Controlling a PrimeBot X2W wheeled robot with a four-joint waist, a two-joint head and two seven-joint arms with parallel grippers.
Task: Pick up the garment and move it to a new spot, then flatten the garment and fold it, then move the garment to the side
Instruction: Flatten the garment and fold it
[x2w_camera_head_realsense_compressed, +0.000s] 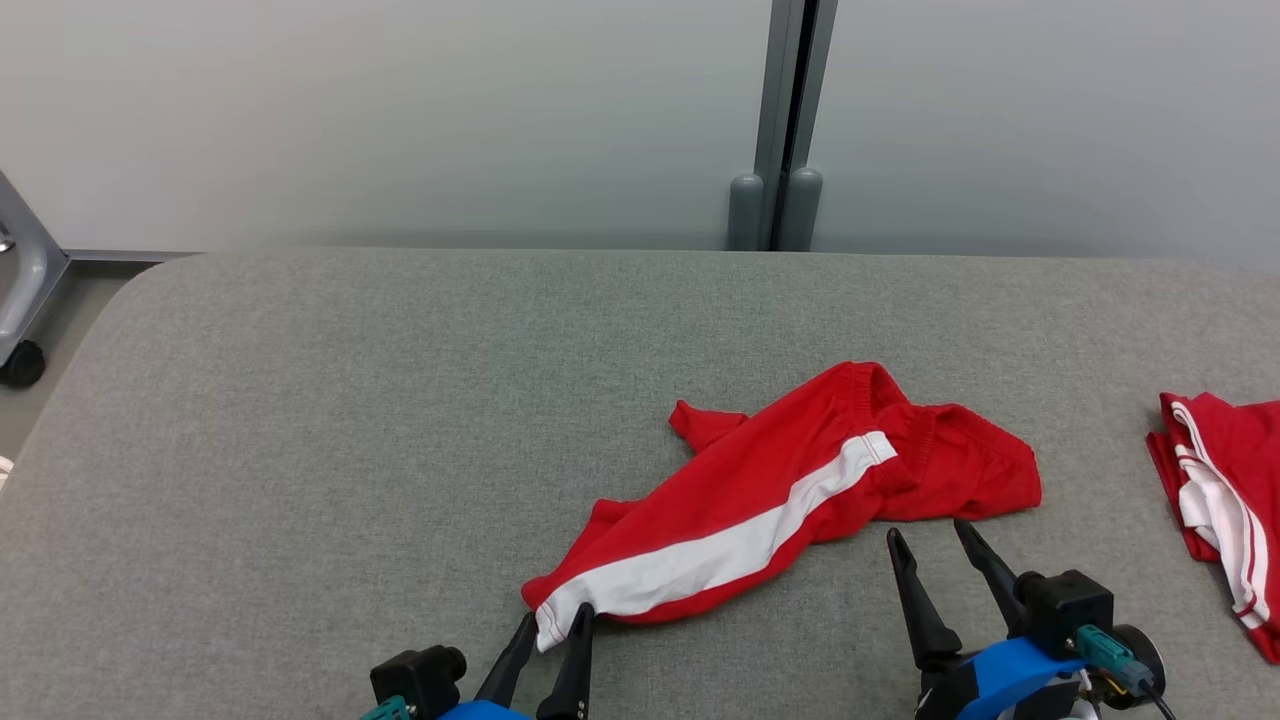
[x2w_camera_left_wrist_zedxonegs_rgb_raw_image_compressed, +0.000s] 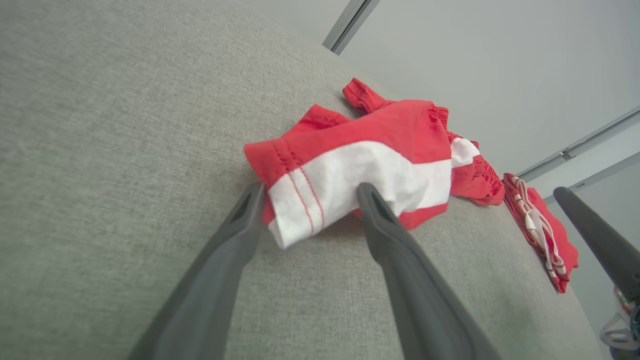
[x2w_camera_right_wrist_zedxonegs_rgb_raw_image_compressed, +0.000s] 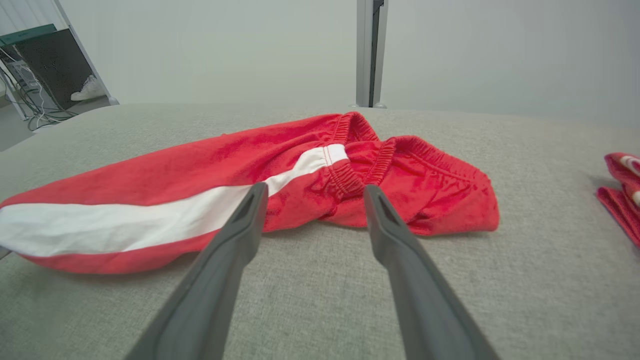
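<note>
**A:** How are the arms sitting?

**B:** Both come up from the near edge of the surface (x2w_camera_head_realsense_compressed: 350, 400), fingers pointing away from the robot. The left tool (x2w_camera_head_realsense_compressed: 556, 613) is near the middle of that edge and its jaws stand wide. The hemmed end of the garment (x2w_camera_head_realsense_compressed: 790, 480) lies between its two fingers. I can't tell whether they touch the cloth.

**A:** And the other arm?

**B:** The right tool (x2w_camera_head_realsense_compressed: 926, 528) is further toward the right edge. It is also spread wide and holds nothing. Its fingers lean slightly left, with the tips just beside the garment's near side, below the elastic waistband.

**A:** Where exactly is the garment?

**B:** It's a pair of red shorts with a broad white stripe, lying crumpled on the near half of the surface, right of centre. It runs diagonally. The leg hem is down at the left tool, and the bunched waistband is further back and to the right. A small red flap sticks out on its far side.

**A:** Anything else around?

**B:** A second red garment (x2w_camera_head_realsense_compressed: 1225, 480) with thin white stripes lies at the right edge, well apart from the shorts. Pale wall panels (x2w_camera_head_realsense_compressed: 400, 110) stand beyond the far edge, joined by a grey post (x2w_camera_head_realsense_compressed: 790, 120). A black caster (x2w_camera_head_realsense_compressed: 22, 365) is on the floor off the left edge.
</note>
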